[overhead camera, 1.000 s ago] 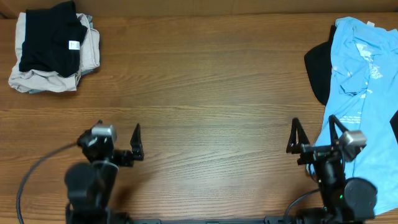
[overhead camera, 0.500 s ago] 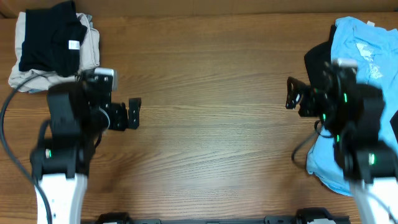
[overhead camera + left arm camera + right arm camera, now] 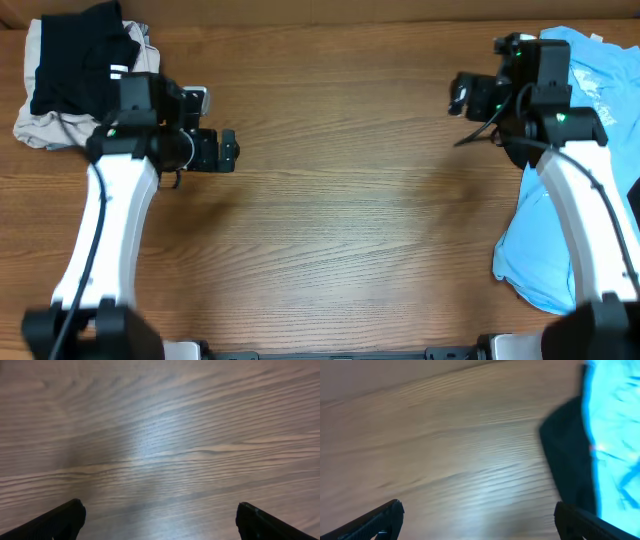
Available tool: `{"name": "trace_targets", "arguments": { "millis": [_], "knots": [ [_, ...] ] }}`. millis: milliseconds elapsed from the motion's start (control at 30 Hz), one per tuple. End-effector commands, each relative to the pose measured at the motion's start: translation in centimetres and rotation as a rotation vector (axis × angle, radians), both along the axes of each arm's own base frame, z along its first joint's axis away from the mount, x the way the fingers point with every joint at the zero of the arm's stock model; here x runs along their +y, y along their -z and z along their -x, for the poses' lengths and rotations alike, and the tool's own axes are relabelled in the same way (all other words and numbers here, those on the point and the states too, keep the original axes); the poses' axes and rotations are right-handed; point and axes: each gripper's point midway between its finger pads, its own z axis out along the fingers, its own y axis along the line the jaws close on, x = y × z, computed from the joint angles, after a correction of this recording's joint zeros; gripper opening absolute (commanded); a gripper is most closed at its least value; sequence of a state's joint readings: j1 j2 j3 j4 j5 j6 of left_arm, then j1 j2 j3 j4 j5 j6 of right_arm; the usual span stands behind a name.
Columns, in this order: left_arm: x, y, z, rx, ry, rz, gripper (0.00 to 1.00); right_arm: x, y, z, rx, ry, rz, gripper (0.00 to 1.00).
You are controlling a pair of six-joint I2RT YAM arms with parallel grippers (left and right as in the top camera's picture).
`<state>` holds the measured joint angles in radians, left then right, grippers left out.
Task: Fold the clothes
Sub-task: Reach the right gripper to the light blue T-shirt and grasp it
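Left tool [image 3: 228,152] and right tool [image 3: 460,97] farther forward, agape, empty; beige-black pile [image 3: 75,75] beside left, blue T-shirt [image 3: 535,250] beside right.

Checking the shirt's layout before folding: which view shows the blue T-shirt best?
Overhead: most of the blue T-shirt shows at the table's right edge, partly under the right arm. Right wrist catches a blurred strip; left wrist, only table.

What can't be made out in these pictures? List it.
- Blue T-shirt: overhead, the right arm crosses it and the right edge cuts it off; its print is blurred in the right wrist view.
- Black garment: right wrist view, mostly under the shirt.
- Label on the pile: overhead, too small to read.
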<state>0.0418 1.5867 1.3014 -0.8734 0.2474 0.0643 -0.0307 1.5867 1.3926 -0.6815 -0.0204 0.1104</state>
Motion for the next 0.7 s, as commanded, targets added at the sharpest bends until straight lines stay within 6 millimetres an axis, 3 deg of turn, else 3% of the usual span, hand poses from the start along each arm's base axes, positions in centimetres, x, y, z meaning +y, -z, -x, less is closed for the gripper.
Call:
{"name": "trace_targets", "arguments": {
  "millis": [0, 100, 233, 467, 667],
  "knots": [
    [-0.1, 1.1, -1.1, 0.009, 0.025, 0.004, 1.00, -7.4, 1.4, -1.5, -0.004, 0.242, -0.012, 1.00],
    [-0.3, 1.1, -1.7, -0.014, 0.029, 0.012, 1.00, -12.0, 4.0, -2.3, 0.006, 0.360, -0.039, 0.95],
    [-0.2, 0.6, -2.7, -0.052, 0.009, 0.019, 1.00, -16.2, 7.7, -2.8, 0.034, 0.441, -0.052, 0.90],
    [-0.2, -0.1, -3.9, -0.103, -0.015, 0.029, 1.00, -19.9, 13.9, -3.2, 0.087, 0.508, -0.061, 0.79],
    [-0.2, -0.2, -4.1, -0.109, -0.031, 0.037, 1.00, -21.6, 18.0, -1.8, 0.159, 0.619, -0.123, 0.65]
  ]
}}
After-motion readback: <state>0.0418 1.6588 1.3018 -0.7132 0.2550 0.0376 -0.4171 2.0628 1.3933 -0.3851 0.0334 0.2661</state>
